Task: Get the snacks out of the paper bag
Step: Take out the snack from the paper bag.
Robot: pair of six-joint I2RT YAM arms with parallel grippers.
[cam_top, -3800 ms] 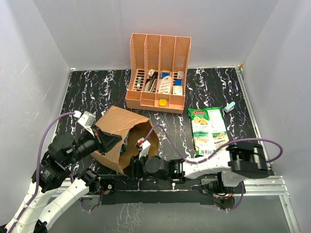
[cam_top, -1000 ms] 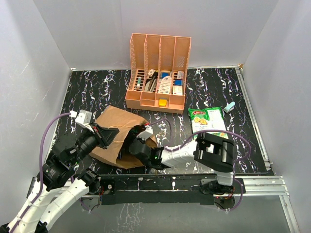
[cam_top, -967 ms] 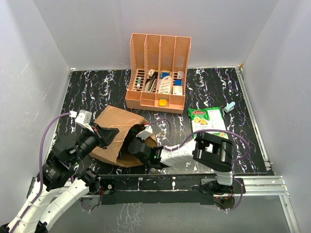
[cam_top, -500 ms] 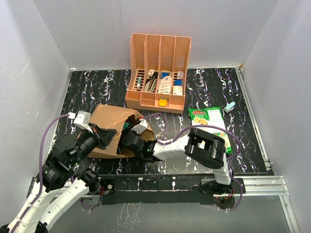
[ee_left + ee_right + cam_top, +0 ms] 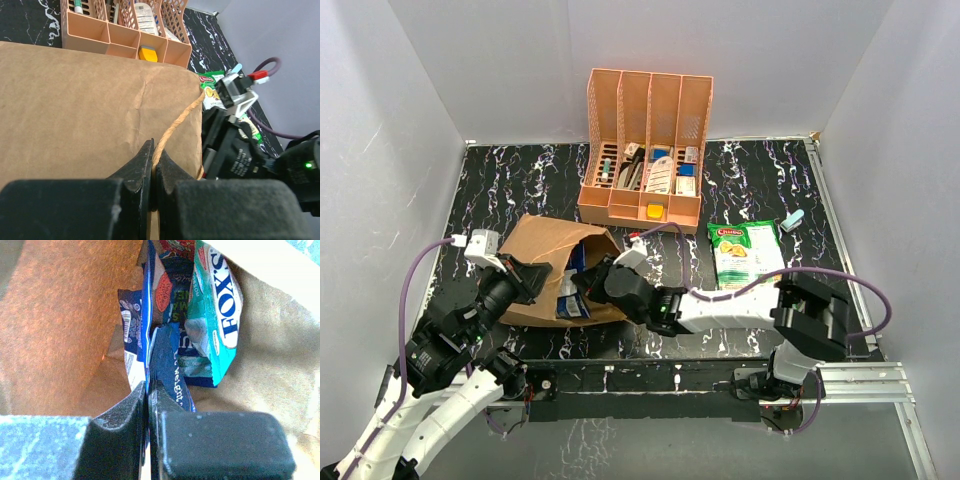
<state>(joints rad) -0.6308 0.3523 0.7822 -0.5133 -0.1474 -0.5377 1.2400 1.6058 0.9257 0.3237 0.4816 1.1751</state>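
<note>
Right gripper (image 5: 582,287) has its fingers pinched tight on the edge of a blue packet (image 5: 145,325). It has backed out since half a second ago — then it was buried in the mouth of the paper bag (image 5: 548,250), and now it sits at the opening with the blue packet showing there. Its elbow has swung well over to the right too. The right wrist view shows more snacks behind the one it holds, both inside the bag: a teal packet (image 5: 216,315) on the right of that view and a red packet (image 5: 167,290) deeper in.

Left gripper (image 5: 152,165) stays clamped on the bag's cord handle (image 5: 177,122), jaws fully together around the twisted paper, much where it was. The bag lies on its side at the near left of the table (image 5: 520,180), mouth facing right. It lies flatter than a few seconds back, when its mouth gaped toward the arms. One green packet (image 5: 748,262) lies flat on the table well to the right of the bag, unmoved, and the orange organiser (image 5: 645,150) stands at the back.
</note>
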